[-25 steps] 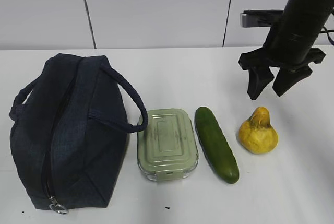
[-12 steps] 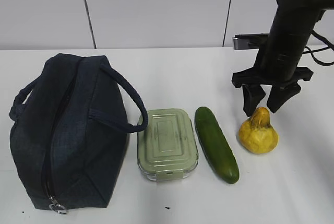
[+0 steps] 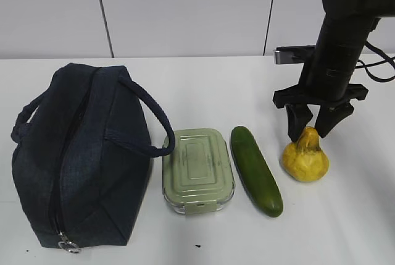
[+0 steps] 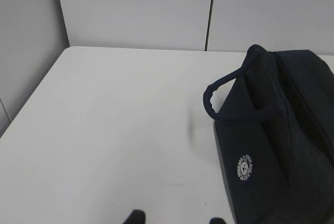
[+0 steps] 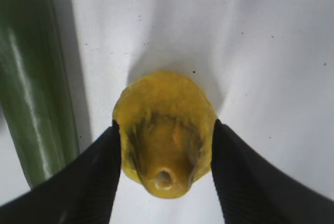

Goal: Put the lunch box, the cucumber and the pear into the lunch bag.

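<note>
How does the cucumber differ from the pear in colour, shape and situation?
The cucumber is dark green; the pear is yellow with an orange-brown top. The cucumber is long, smooth and slim and lies flat; the pear is short and lumpy and stands with its narrow top up. The cucumber lies free, while the right gripper has one of its fingers on each side of the pear. Both rest on the white table, outside the bag.

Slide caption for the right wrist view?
Open right gripper straddles the pear, with the cucumber lying alongside.
</note>
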`<act>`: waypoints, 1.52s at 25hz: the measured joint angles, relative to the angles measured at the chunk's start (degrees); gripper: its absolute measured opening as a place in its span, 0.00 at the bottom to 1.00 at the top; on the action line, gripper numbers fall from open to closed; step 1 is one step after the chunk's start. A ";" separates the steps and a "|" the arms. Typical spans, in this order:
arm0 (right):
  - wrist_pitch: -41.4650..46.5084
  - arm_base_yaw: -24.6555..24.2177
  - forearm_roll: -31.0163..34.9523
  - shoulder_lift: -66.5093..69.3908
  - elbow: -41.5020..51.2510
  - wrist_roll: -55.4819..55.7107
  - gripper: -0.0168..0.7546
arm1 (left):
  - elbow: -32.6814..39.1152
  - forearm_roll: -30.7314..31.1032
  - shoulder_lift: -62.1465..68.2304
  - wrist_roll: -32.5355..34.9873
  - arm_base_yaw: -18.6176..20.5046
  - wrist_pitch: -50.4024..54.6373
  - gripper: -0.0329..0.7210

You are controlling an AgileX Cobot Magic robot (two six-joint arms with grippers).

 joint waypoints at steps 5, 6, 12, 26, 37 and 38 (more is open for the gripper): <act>0.00 0.00 0.00 0.00 0.00 0.00 0.47 | 0.00 0.00 0.00 0.00 0.00 0.00 0.36; 0.00 0.00 0.00 0.00 0.00 0.00 0.45 | 0.00 0.00 0.00 0.00 0.00 0.00 0.36; 0.00 0.00 0.00 0.00 0.00 -0.21 0.34 | 0.00 0.00 0.00 -0.01 0.00 0.00 0.36; 0.00 0.00 0.00 0.02 0.00 -1.35 0.32 | 0.00 0.00 0.00 -0.01 0.00 0.00 0.36; 0.00 0.00 0.33 0.02 0.00 -1.98 0.32 | 0.00 0.00 0.00 -0.01 0.00 0.00 0.36; 0.00 0.00 0.33 0.02 0.00 -2.08 0.32 | 0.00 0.00 0.00 -0.01 0.00 0.00 0.36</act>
